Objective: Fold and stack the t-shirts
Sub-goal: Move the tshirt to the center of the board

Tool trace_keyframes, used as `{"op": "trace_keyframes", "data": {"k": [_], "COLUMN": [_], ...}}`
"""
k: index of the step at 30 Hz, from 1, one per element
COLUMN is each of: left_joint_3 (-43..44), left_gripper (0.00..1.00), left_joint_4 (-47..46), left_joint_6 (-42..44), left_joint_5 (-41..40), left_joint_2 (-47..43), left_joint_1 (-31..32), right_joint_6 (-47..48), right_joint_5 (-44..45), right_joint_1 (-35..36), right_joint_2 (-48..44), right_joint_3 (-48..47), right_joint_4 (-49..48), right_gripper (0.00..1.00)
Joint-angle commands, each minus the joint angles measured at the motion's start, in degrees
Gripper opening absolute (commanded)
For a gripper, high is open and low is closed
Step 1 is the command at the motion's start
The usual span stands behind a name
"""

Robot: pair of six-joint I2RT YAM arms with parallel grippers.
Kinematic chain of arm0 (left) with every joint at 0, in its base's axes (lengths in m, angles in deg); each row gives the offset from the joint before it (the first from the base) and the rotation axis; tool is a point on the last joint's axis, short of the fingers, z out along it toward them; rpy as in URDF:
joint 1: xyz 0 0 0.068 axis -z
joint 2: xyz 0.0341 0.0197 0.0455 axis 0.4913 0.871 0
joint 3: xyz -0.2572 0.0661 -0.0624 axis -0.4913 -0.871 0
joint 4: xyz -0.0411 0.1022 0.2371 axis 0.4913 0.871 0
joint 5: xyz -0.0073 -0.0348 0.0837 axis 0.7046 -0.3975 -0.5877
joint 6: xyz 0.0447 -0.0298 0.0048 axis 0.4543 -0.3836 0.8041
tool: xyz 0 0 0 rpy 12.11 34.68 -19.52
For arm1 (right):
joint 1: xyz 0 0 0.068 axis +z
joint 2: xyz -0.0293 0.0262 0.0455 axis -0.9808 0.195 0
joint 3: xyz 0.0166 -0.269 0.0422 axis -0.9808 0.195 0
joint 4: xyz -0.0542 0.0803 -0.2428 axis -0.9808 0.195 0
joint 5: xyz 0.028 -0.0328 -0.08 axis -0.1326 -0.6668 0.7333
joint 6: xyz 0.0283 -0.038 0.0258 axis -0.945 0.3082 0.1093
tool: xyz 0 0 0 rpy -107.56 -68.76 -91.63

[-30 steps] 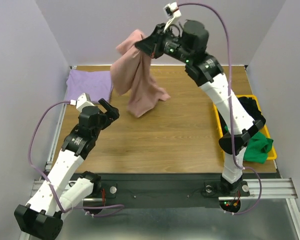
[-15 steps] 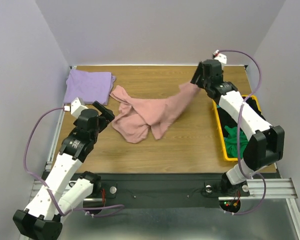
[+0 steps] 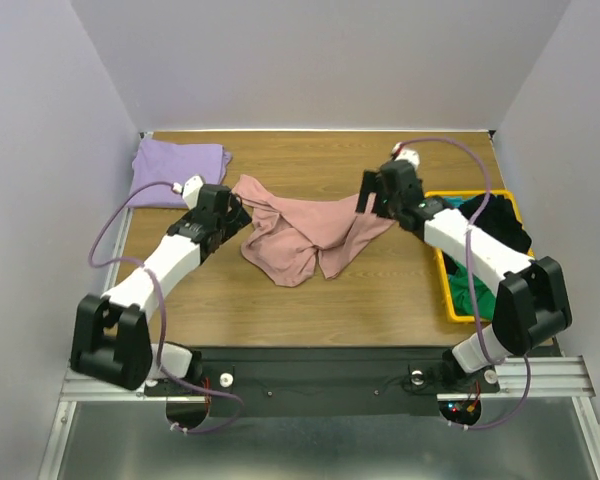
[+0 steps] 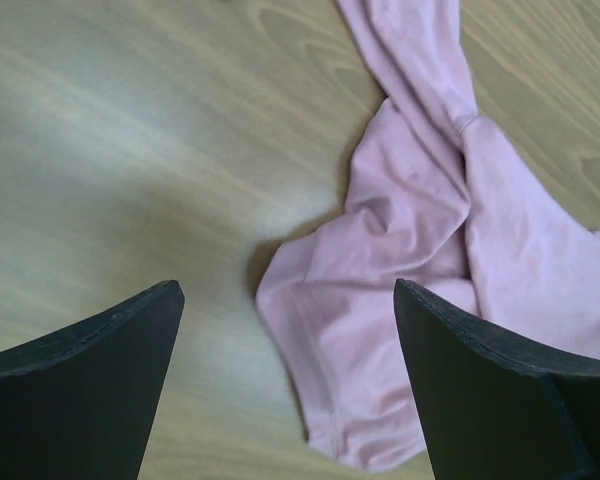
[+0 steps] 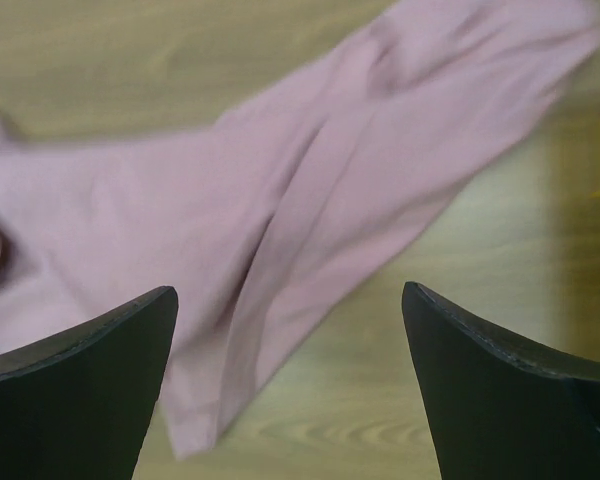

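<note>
top external view is where the dusty pink t-shirt (image 3: 305,235) is seen crumpled on the table (image 3: 380,290) between the arms, and, with the left gripper (image 4: 287,287) and right gripper (image 5: 289,290) both held wide and empty over it, opposite edges should be pinched and drawn flat.

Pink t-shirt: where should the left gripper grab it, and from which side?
Take the hemmed corner of the pink t-shirt lying flat under the open left gripper, coming straight down over its free edge; farther in, the cloth is twisted and bunched.
</note>
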Motion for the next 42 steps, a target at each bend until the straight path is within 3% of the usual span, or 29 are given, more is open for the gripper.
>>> {"op": "trace_keyframes", "data": {"k": [1, 7, 14, 22, 27, 33, 35, 36, 40, 41, 42], "left_joint_3": [9.88, 19.75, 32.56, 44.09, 46.83, 49.55, 50.60, 50.96, 49.47, 47.12, 45.53], "left_gripper": [0.99, 0.98, 0.88, 0.85, 0.79, 0.56, 0.07, 0.00, 0.00, 0.00, 0.00], "left_joint_4": [-5.02, -3.96, -0.72, 1.84, 1.49, 0.96, 0.96, 1.57, 0.97, 0.26, -2.01], "left_joint_6": [4.12, 5.80, 6.50, 6.85, 7.38, 8.35, 9.22, 9.31, 9.66, 9.93, 10.28], "left_joint_5": [0.68, 0.68, -2.92, -2.05, -0.21, 2.25, 3.74, 4.10, 3.40, 3.23, 2.88], "left_joint_2": [7.71, 21.69, 36.53, 48.06, 50.80, 53.70, 54.40, 54.84, 51.78, 50.29, 46.71], "left_joint_1": [-1.12, -1.38, -2.35, -4.64, -4.64, -4.64, -4.64, -4.64, -4.64, -4.64, -4.64], "right_joint_6": [-2.97, -8.24, -12.64, -14.93, -15.11, -15.28, -15.46, -15.55, -16.08, -16.34, -16.25], "right_joint_5": [-0.11, 0.42, 1.30, 0.68, 0.59, 1.91, 2.09, 2.44, 7.43, 8.41, 9.81], "right_joint_1": [9.07, 15.66, 16.64, 17.08, 17.26, 17.17, 17.17, 17.26, 17.17, 17.17, 17.17], "right_joint_2": [-0.98, 1.57, 1.13, 2.62, 4.64, 7.89, 8.86, 9.21, 10.36, 10.53, 11.05], "right_joint_3": [5.18, 9.15, 12.75, 15.92, 14.95, 13.55, 12.93, 12.67, 11.53, 10.91, 10.47], "right_joint_4": [-0.82, -0.82, -0.91, -1.87, -3.37, -3.98, -4.16, -4.25, -4.34, -4.42, -4.42], "right_gripper": [1.00, 1.00, 1.00, 1.00, 1.00, 1.00, 0.99, 0.99, 0.81, 0.67, 0.60]}}
